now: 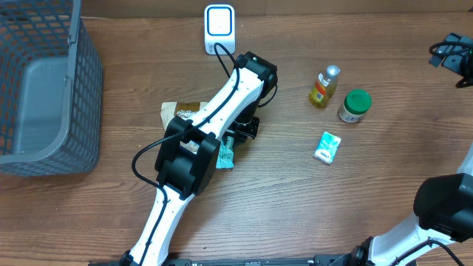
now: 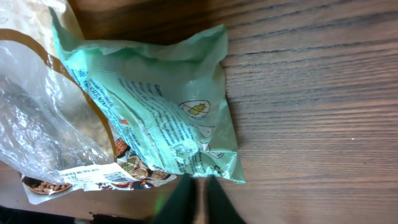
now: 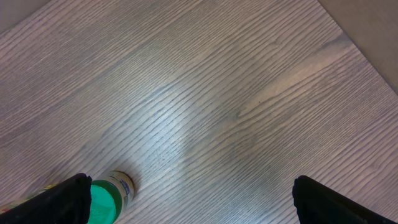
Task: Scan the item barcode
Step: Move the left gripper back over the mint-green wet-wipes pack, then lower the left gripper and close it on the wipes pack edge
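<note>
Nearest to me, the left fingers [image 2: 177, 202] were nearly shut above the green packet [image 2: 161, 118], not yet holding it. The packet lay flat on the worktop [image 1: 369, 199], almost straight out from the scanner [image 1: 219, 22] on my side of it, under the left arm. A clear pouch [image 2: 37, 124] of nuts touched and partly overlapped it, a little closer to the scanner.

I read the step in hand as the pick-up. Once the packet was gripped, I would have raised it slowly and straight, watching that the hem did not slide out and that the pouch did not drag along. No barcode showed on the printed face turned up to the wrist camera, so I expected to have to turn the packet's other side toward the scanner's window and hold it steady there.

Right of the scanner and nearer me sat a teal sachet [image 1: 327, 146], then a green-lidded jar [image 1: 355, 106] and a yellow bottle [image 1: 324, 86], all well apart from the packet. Farthest right of the scanner, the right fingers [image 3: 62, 199] stood spread wide over bare wood, holding nothing.
</note>
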